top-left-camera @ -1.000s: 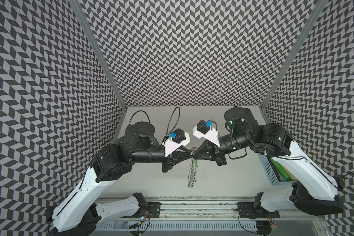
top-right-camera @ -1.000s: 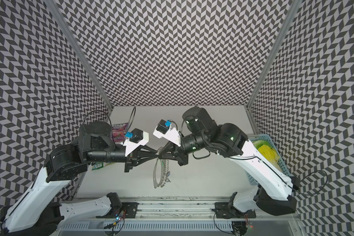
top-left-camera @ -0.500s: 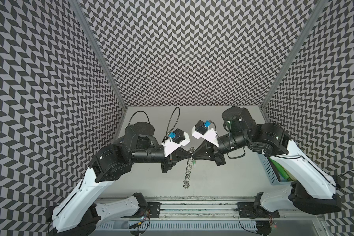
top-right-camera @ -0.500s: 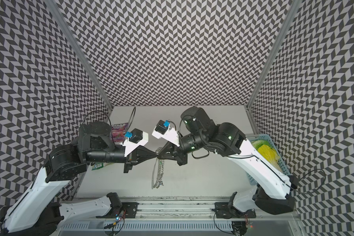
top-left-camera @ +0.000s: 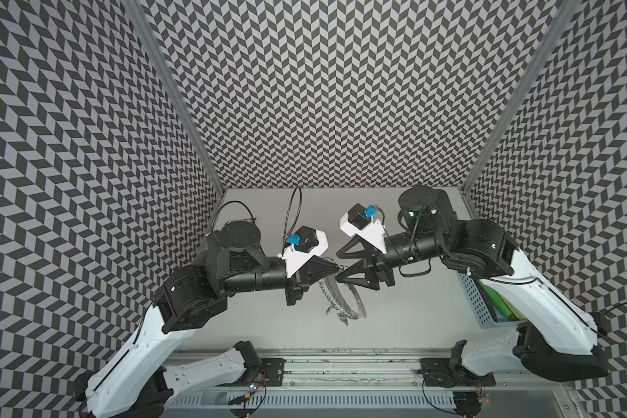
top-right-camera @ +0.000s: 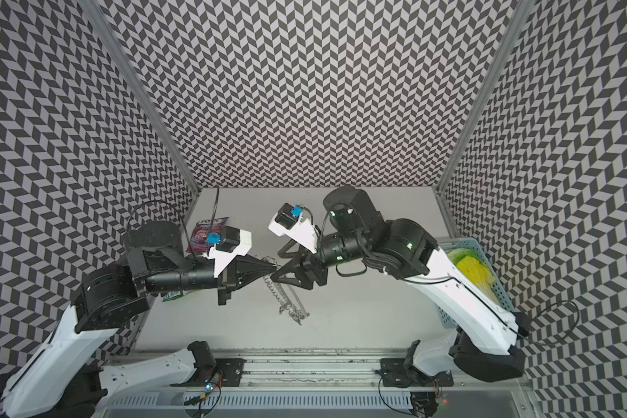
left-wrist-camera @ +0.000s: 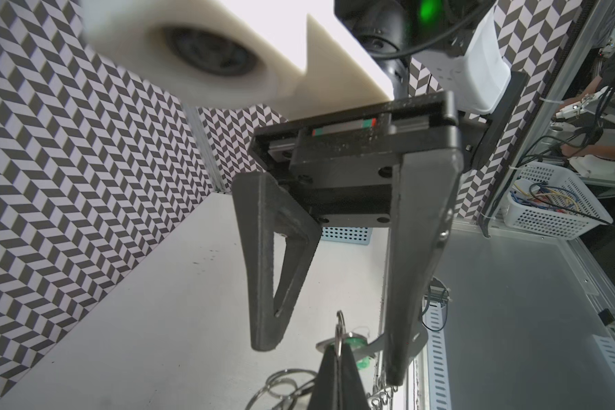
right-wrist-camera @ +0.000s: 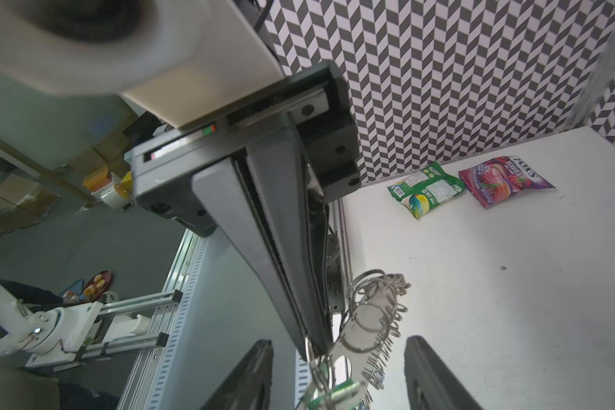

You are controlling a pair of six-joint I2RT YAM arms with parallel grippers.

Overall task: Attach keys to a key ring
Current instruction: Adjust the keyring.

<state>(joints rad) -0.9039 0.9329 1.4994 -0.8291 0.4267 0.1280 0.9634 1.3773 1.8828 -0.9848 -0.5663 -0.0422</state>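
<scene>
Key ring (top-left-camera: 333,295) pinched by a wire ring in closed left gripper (top-left-camera: 336,268), hung toward 6 o'clock, right gripper (top-right-camera: 275,267) at 3 o'clock, fingers spread apart, keys (left-wrist-camera: 354,341) glimpsed beside tips

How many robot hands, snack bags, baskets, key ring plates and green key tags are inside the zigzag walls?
Robot hands: 2 (left hand, right hand)
Snack bags: 2 (green bag, purple bag)
Blue basket: 1
Key ring plate: 1
Green key tag: 1
Total: 7
</scene>
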